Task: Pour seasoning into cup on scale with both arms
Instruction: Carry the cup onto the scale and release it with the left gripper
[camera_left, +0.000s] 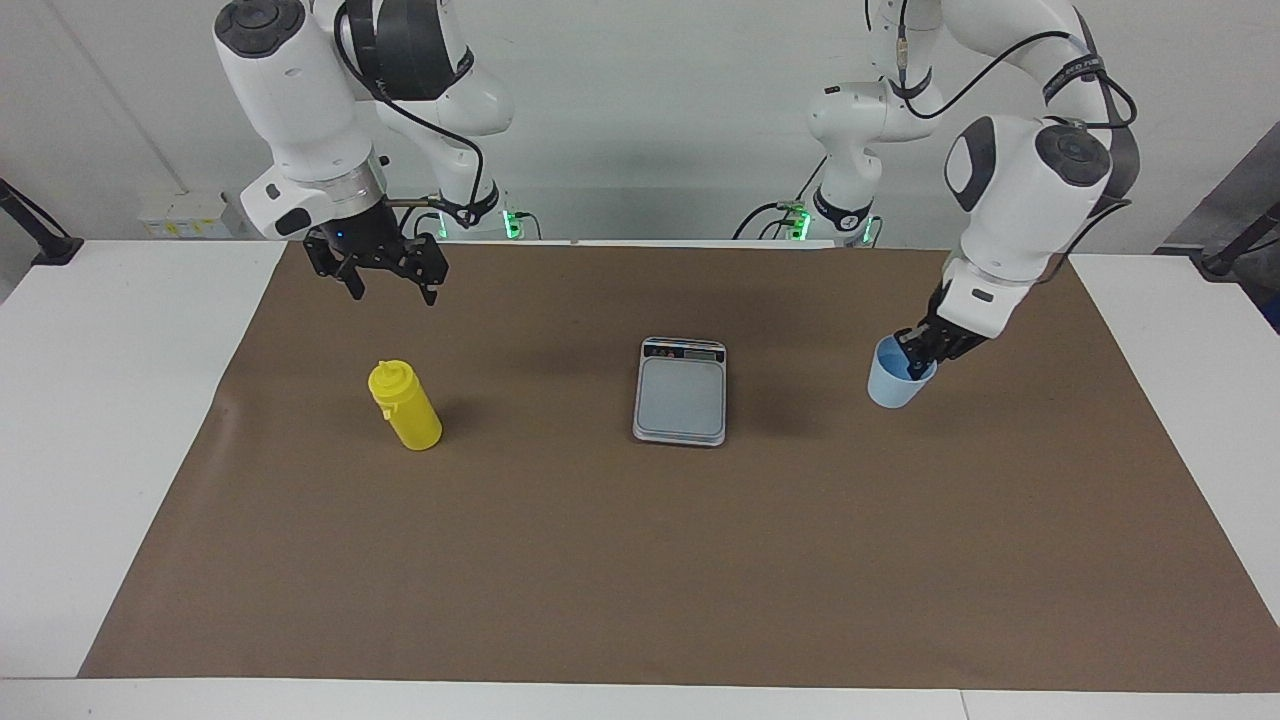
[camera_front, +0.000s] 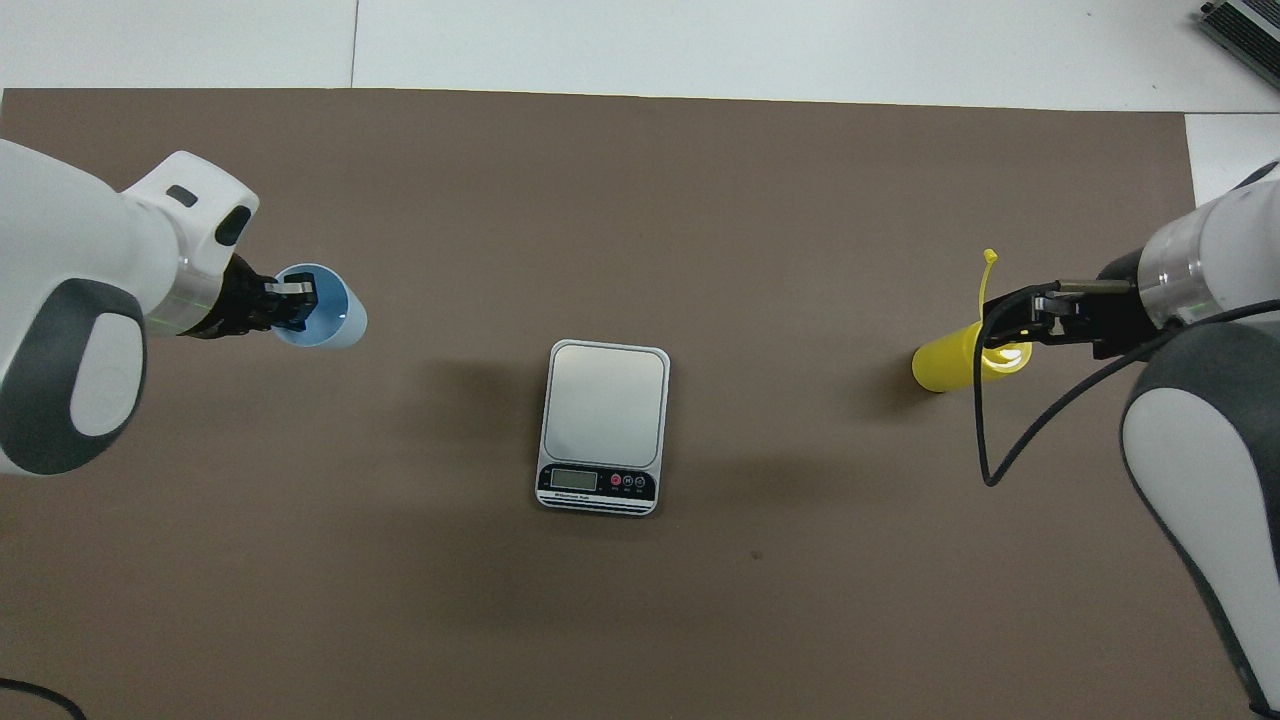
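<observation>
Between left fingers (camera_left: 915, 350), cup (camera_left: 893, 385) rim

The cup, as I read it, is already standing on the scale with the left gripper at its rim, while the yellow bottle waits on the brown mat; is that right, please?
Not quite: the cup is not on the scale. It is beside it in the air, toward the left arm's end, as the facing view shows. The left gripper is indeed at its rim, and the yellow bottle stands on the mat.
</observation>
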